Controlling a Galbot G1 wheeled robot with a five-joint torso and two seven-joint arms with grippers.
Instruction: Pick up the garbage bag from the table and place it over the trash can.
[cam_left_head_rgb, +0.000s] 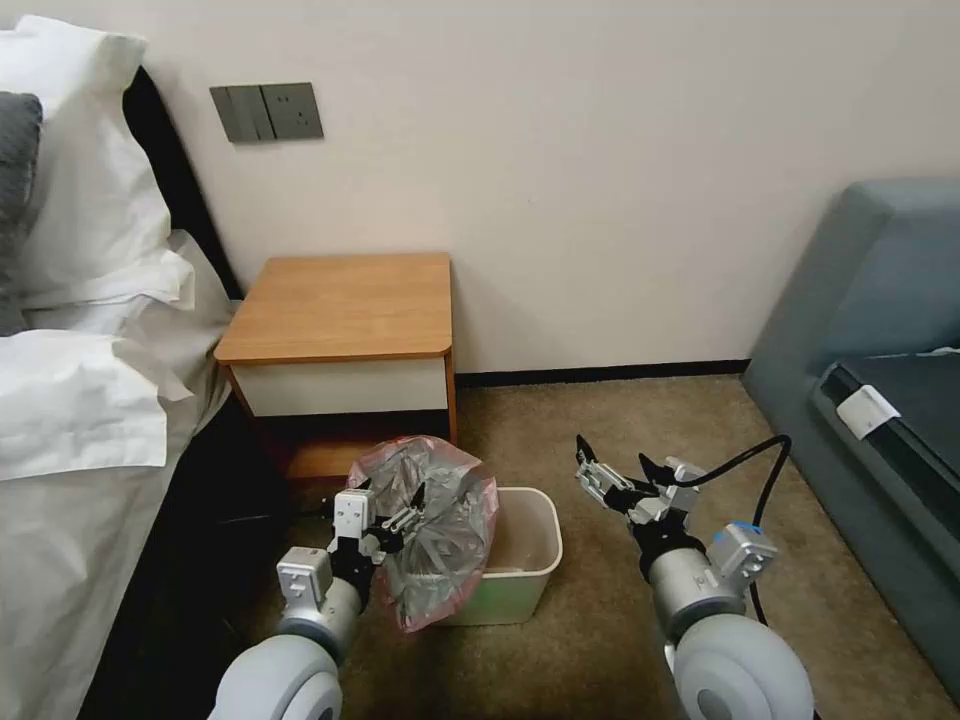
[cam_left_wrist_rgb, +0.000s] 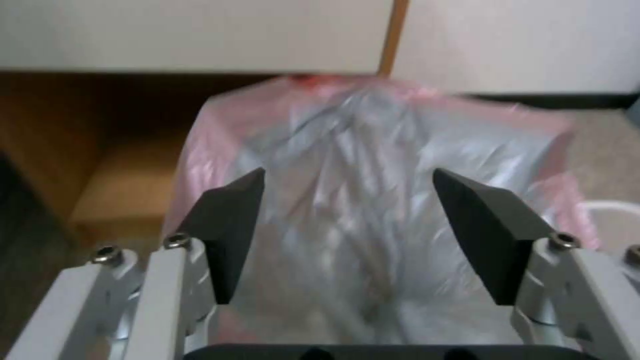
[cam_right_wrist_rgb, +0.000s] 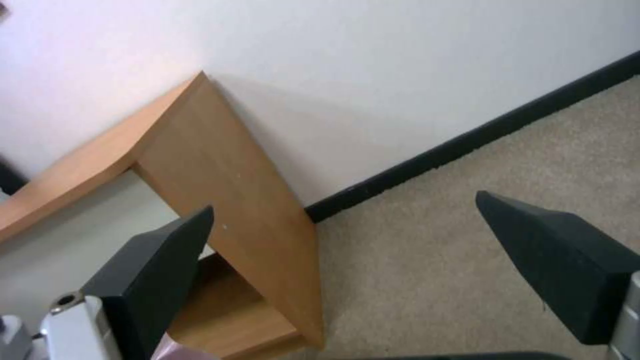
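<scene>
Left gripper (cam_left_head_rgb: 398, 507): raised low over the carpet in front of the table, forearm reaching forward and slightly up from the rounded elbow joint at the lower edge of the head view. Fingers (cam_left_wrist_rgb: 227, 235) partly open, with nothing pinched between them in the left wrist view.
Contact with bag: garbage bag (cam_left_head_rgb: 430, 530) sits directly ahead of and between the parted fingers; whether any finger touches the plastic cannot be told.
Garbage bag: billowed into an upright, rounded shape, silvery-grey with a pink-red edge around the top and sides. It stands at the left side of the trash can (cam_left_head_rgb: 525, 565), overlapping that side of the rim; its lower end hangs down outside the can's left wall.
Trash can: cream-white, upright on the carpet (cam_left_head_rgb: 600, 430), just in front of the table's right front corner. Most of its mouth is uncovered.
Table (cam_left_head_rgb: 345, 305): against the wall beside the bed (cam_left_head_rgb: 80, 400), wooden top bare.
Right gripper (cam_left_head_rgb: 612, 474): held above the carpet to the right of the trash can, apart from it, forearm angled forward and toward the left. Fingers (cam_right_wrist_rgb: 153, 280) parted wide and holding nothing.
Surroundings: grey sofa (cam_left_head_rgb: 880, 330) at the right.
</scene>
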